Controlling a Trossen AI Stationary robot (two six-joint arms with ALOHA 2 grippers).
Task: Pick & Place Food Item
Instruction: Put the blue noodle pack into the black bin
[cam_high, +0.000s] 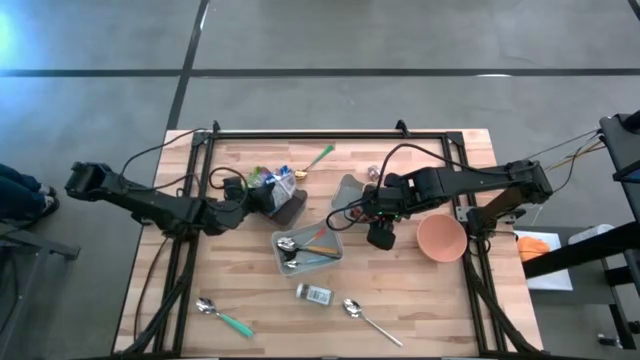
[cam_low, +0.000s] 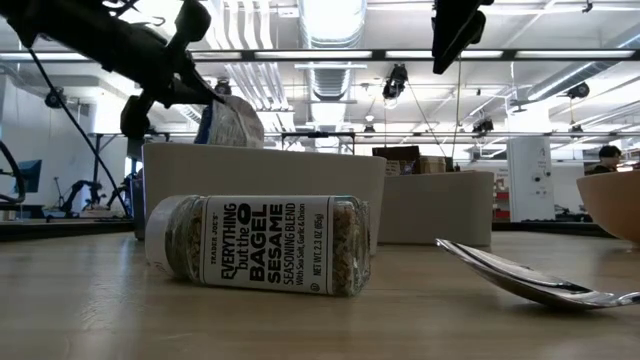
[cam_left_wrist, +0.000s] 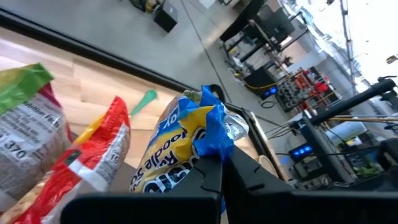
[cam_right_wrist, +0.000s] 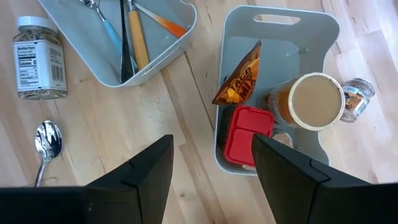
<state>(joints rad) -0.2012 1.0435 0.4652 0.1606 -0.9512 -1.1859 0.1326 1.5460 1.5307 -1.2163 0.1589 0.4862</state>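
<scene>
The left gripper (cam_left_wrist: 221, 163) is pinched tight on the crimped top of a blue and yellow noodle packet (cam_left_wrist: 186, 146), which hangs off the table beside two more snack bags near the left of the board. The right gripper (cam_right_wrist: 211, 163) hovers with fingers spread and empty above the grey bin (cam_right_wrist: 323, 37) (it already holds an orange chip bag (cam_right_wrist: 239, 84), a red lid and a cup). The step in hand looks like carrying the packet to a container, though I cannot tell for sure which one. To do it well, keep the pinch firm, lift the packet clear of its neighbours, travel level, and release only once it is low over the bin, away from the cutlery tray (cam_high: 283, 262)
</scene>
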